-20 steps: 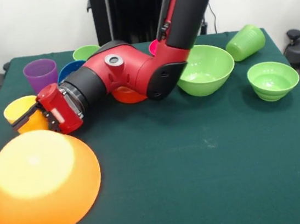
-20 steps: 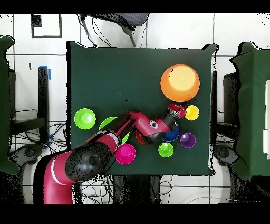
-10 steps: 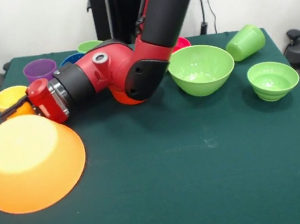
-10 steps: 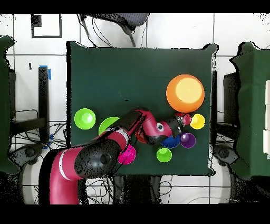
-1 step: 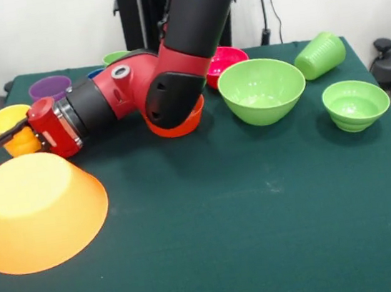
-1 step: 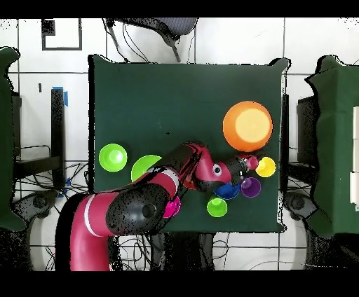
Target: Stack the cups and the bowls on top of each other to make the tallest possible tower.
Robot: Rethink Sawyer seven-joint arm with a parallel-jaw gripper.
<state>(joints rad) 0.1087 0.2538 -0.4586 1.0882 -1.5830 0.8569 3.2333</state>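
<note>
Nothing stacked yet; no tower begun. Huge orange bowl (image 5: 38, 210) upside down at the table's near left corner in the front view, a ready wide base with nothing on it. Tool (image 5: 15, 132) low over the table at the end of the arm (image 5: 137, 89), reaching sideways to the yellow cup (image 5: 11, 127) and closed on it, dark fingers clasping its rim, cup upright just behind the orange bowl. Purple cup (image 5: 49, 87) upright just behind the yellow one. One green cup (image 5: 320, 54) on its side at the far right; the other (image 6: 217, 206) upright near the purple cup in the overhead view. Red-orange bowl (image 5: 178, 123) mostly hidden under the elbow, pink bowl (image 5: 226, 61) behind it, blue bowl (image 6: 228, 190) only a sliver beside the arm. Large green bowl (image 5: 262, 90) open side up right of centre, small green bowl (image 5: 352, 104) well apart to its right, also open side up. By this reading, all the stacking left: every bowl and cup still to go onto the orange base.

Table (image 5: 265, 237) covered in dark green cloth, near half bare. White wall behind, a black post at the far side, cables hanging by it. In the overhead view, pale tiled floor around the table, chairs at its sides, cables on the floor near the base.
</note>
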